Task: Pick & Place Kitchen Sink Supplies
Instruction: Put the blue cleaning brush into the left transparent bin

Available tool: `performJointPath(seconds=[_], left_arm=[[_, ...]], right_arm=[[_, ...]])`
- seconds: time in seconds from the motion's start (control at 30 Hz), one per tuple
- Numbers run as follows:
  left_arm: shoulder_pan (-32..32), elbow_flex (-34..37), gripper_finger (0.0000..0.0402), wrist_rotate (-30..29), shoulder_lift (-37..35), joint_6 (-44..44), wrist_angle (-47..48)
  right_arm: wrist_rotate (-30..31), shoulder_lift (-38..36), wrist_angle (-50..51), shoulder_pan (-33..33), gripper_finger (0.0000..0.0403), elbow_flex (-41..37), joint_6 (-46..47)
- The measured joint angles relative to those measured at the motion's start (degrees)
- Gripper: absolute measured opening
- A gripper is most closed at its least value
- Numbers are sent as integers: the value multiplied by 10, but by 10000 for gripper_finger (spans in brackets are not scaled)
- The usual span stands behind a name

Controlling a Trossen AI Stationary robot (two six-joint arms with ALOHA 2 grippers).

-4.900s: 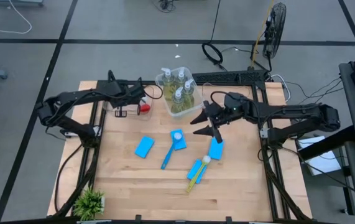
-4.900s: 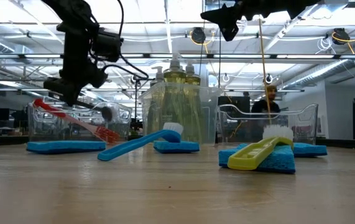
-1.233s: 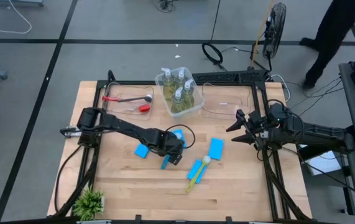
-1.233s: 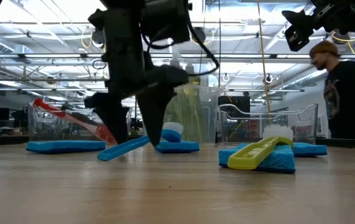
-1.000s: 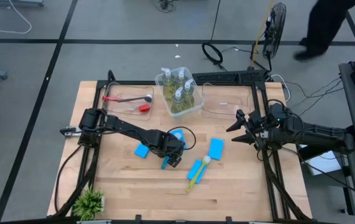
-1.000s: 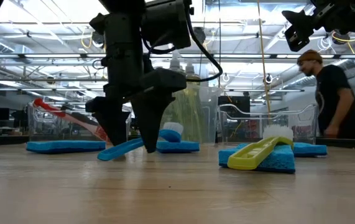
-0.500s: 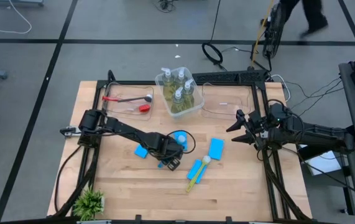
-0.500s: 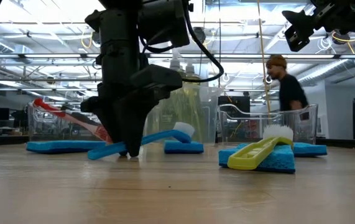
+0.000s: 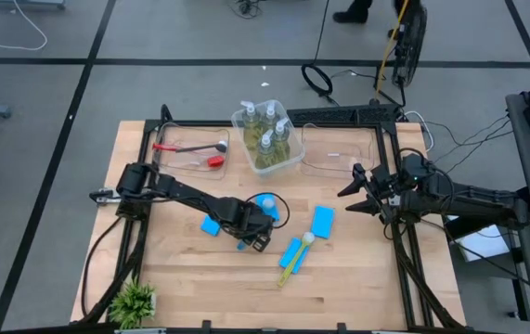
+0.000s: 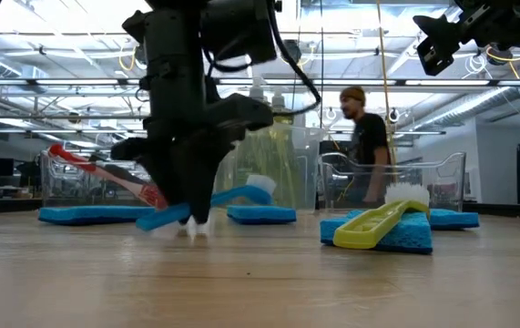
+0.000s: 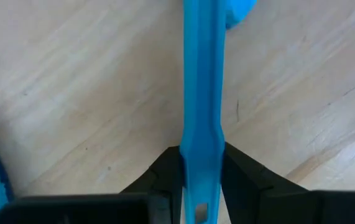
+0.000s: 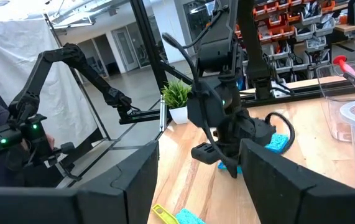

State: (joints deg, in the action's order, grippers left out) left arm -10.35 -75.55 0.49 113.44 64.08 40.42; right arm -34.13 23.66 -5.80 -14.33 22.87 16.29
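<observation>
A blue dish brush [image 9: 263,209] lies near the table's middle, its white-bristled head [image 10: 260,187] raised over a blue sponge [image 10: 261,216]. My left gripper [image 9: 253,238] points down at the brush's handle and is shut on it. My right gripper [image 9: 350,193] stands open and level, high above the table's right edge, holding nothing. A yellow-green brush [image 9: 294,252] rests on another blue sponge [image 10: 396,235]. Two more sponges [image 9: 322,221] [image 9: 212,225] lie flat on the wood. My left gripper pinches the blue brush's handle [image 11: 201,149] between its two fingers [image 11: 245,180], close to the free end with the hanging hole. The fingers come from above, pointing down, and lie across the handle. The brush slants, handle end low by the table [image 10: 150,220] and head end higher.
At the far edge stand a clear bin of soap bottles [image 9: 266,137], a clear bin holding a red and a black brush [image 9: 190,148], and an empty clear bin [image 9: 339,153]. A potted plant [image 9: 135,301] sits at the near left corner. A person [image 10: 364,137] walks behind the table.
My left gripper has shut on the blue brush's handle after moving across and down to it. The brush has shifted a little under the grip, its handle end sliding slightly toward the table's left. The person in the background has walked across the room.
</observation>
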Motion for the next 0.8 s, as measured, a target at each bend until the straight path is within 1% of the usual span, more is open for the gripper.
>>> performJointPath(seconds=[0.2,0.43,0.6,0.8], left_arm=[[-3,0,84,-53,-49,22,3],[-3,0,84,-64,-114,26,20],[-11,0,84,-65,-159,23,67],[-20,0,84,-65,-202,23,155]], right_arm=[[0,0,0,0,210,0,0],[0,0,0,0,210,0,0],[0,0,0,0,210,0,0],[0,0,0,0,210,0,0]])
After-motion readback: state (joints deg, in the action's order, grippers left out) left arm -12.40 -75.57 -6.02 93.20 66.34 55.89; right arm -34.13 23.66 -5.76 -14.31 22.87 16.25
